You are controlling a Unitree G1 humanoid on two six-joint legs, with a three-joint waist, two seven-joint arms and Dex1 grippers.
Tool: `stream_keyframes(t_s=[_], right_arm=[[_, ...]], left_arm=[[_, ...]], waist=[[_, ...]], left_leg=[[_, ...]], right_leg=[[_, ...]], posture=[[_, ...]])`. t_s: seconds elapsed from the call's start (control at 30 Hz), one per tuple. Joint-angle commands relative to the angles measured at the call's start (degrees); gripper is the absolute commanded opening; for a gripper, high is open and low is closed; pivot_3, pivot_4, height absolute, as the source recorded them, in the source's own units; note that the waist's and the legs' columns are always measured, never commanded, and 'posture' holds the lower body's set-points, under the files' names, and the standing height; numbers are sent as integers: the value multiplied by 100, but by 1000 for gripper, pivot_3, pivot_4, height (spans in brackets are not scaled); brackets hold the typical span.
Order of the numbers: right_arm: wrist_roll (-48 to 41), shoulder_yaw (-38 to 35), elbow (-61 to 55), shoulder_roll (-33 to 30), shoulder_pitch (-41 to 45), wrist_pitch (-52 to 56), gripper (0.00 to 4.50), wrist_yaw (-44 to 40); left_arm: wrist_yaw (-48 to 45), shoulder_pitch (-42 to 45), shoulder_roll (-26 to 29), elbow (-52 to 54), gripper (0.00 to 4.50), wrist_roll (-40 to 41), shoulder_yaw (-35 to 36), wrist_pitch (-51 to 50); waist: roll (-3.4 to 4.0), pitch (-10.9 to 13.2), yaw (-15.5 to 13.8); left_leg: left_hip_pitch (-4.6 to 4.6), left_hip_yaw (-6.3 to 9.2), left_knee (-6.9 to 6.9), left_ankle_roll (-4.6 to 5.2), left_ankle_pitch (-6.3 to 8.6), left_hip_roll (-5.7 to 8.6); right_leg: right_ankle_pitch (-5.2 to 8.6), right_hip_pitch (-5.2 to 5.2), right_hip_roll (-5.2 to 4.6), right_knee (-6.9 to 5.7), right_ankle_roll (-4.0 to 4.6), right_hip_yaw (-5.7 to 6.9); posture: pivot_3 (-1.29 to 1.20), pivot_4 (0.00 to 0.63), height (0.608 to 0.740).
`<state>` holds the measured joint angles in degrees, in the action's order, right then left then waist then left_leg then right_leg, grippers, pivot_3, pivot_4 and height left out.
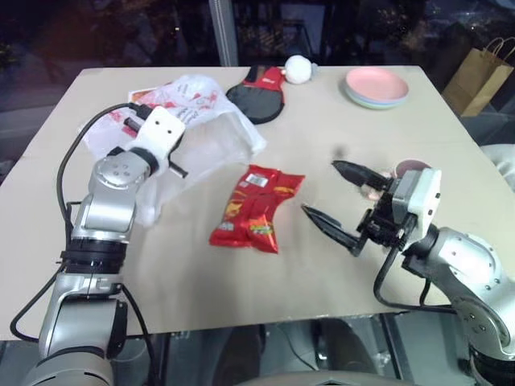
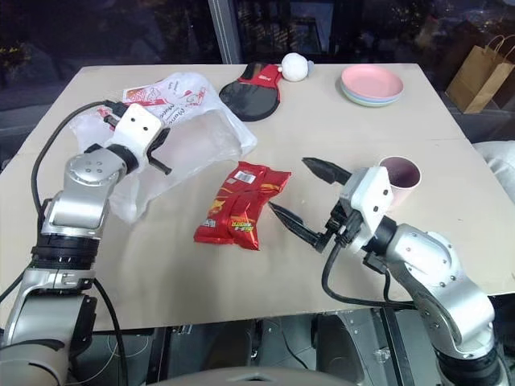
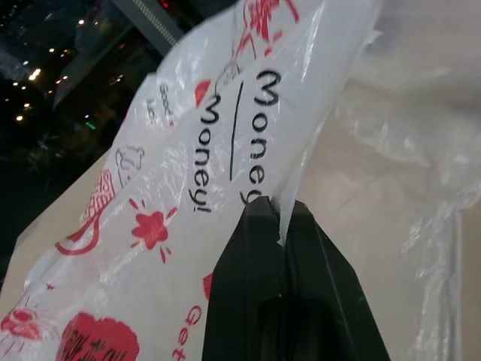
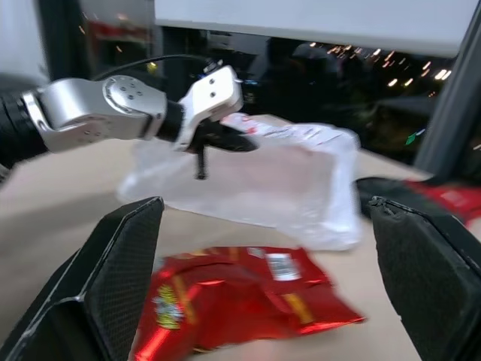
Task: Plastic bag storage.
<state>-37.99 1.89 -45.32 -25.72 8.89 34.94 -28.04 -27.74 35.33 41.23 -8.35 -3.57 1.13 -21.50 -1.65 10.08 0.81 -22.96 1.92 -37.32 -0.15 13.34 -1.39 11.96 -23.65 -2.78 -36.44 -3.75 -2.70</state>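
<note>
The left gripper (image 3: 284, 218) has its jaws clamped on a fold of the bag (image 1: 205, 137), which lies at the table's (image 1: 322, 273) ten o'clock. The right gripper (image 1: 338, 193), at four o'clock, has its jaws wide apart, holding nothing. A red packet (image 1: 257, 207) lies at centre.
</note>
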Motion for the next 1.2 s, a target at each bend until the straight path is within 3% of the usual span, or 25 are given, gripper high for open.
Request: stream_keyframes(t_s=[0.03,0.13,0.4,0.53,0.73,0.93,0.97,1.0,1.03,1.07,1.13,1.2], right_arm=[[-1090,0,425,64,89,1259,4500,413],[-1449,9,948,196,308,2152,4500,905],[-2329,-521,2510,1657,1638,3189,4500,2356],[-2015,-699,3697,2439,2419,3079,4500,2940],[-1195,-515,5090,2665,2957,2581,4500,2609],[-854,-449,5283,2559,3107,2496,1977,2180],[-756,-407,5224,2487,3104,2504,1268,2132],[-837,-511,4989,2387,3083,2605,1071,2117],[-927,-606,4600,2222,3015,2693,416,2063],[-1124,-759,4241,2132,2923,2848,71,2063],[-1431,-925,3640,1987,2699,3108,71,2053],[-1719,-989,3320,2011,2528,3315,685,2063]], left_arm=[[-56,70,33,463,16,89,170,-343],[-132,65,67,641,16,129,196,-550],[-341,16,104,1077,16,218,182,-989],[-325,-26,31,1292,16,234,153,-1186],[-276,-99,-31,1515,16,275,171,-1358],[-268,-168,-22,1622,0,385,335,-1430],[-279,-192,14,1636,0,371,326,-1407],[-276,-202,27,1611,0,381,353,-1390],[-273,-207,40,1567,0,386,372,-1358],[-266,-225,41,1553,0,394,389,-1340],[-252,-267,25,1547,0,400,399,-1305],[-249,-302,1,1550,0,391,395,-1273]], waist=[[0,0,1],[0,0,2],[2,1,32],[3,2,63],[4,2,86],[6,3,162],[6,3,163],[6,3,164],[9,6,163],[11,7,153],[11,7,136],[10,6,144]], left_leg=[[2,0,0,0,0,0],[5,0,-1,0,0,0],[7,-1,-2,1,0,0],[5,-3,-2,1,0,0],[0,-3,2,1,0,3],[-1,-1,8,0,0,2],[0,-1,9,0,0,2],[0,-1,9,0,0,2],[0,-1,10,1,0,2],[-2,-1,10,0,0,2],[-8,2,9,1,0,3],[-10,3,10,1,0,3]], right_leg=[[0,0,0,-3,0,-1],[0,0,0,-10,2,-2],[1,-12,6,-28,2,-11],[0,-15,6,-30,2,-12],[0,-16,3,-26,2,-10],[0,-23,4,-29,2,-11],[0,-24,4,-29,2,-10],[0,-24,4,-30,2,-10],[0,-24,4,-29,2,-10],[0,-25,4,-29,2,-10],[0,-26,2,-27,2,-7],[0,-26,1,-22,2,-4]], posture=[[0,150,740],[0,150,740],[0,150,740],[0,150,740],[0,150,740],[0,150,740],[0,150,740],[0,150,740],[0,150,740],[0,150,740],[0,150,740],[0,150,740]])
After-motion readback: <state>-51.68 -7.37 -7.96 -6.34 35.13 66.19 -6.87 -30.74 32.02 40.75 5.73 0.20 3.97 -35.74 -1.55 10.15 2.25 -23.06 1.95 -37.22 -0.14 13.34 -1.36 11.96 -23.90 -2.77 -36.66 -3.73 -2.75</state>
